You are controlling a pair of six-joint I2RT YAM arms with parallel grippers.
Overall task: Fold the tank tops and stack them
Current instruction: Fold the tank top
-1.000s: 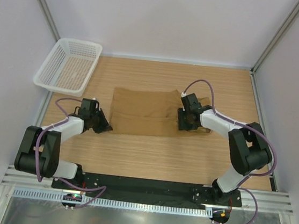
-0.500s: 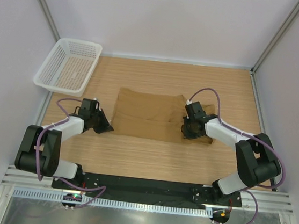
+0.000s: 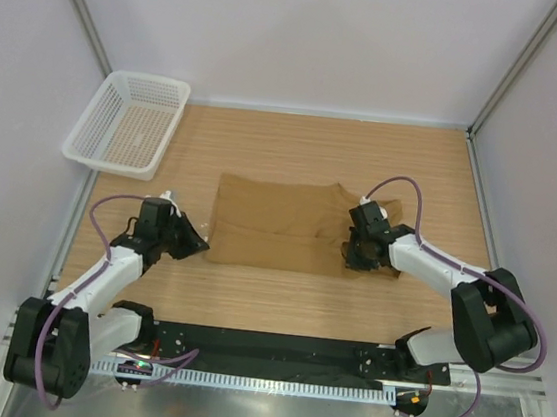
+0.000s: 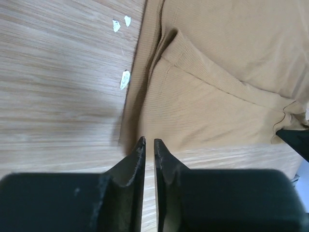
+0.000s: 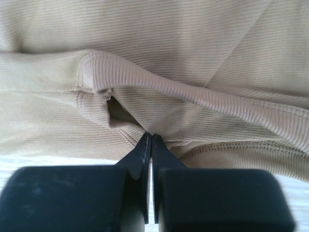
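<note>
The tan-brown tank top (image 3: 277, 223) lies flat across the middle of the wooden table, with folds and seams at its right end. My right gripper (image 3: 357, 255) rests on that right end. In the right wrist view the right gripper (image 5: 151, 136) is shut on a ribbed fold of the tank top (image 5: 159, 58). My left gripper (image 3: 194, 241) sits at the cloth's near left corner. In the left wrist view the left gripper (image 4: 148, 142) has its jaws almost together with only bare wood between them, the tips at the edge of the tank top (image 4: 217, 77).
A white mesh basket (image 3: 127, 121) stands at the far left corner of the table (image 3: 279, 294). Small white flecks (image 4: 124, 79) lie on the wood beside the cloth's left edge. Grey walls and metal posts enclose the table on three sides.
My right gripper has moved right and toward the near edge, pulling the cloth's right end with it. My left arm has drawn back and risen; its gripper stays by the left corner.
</note>
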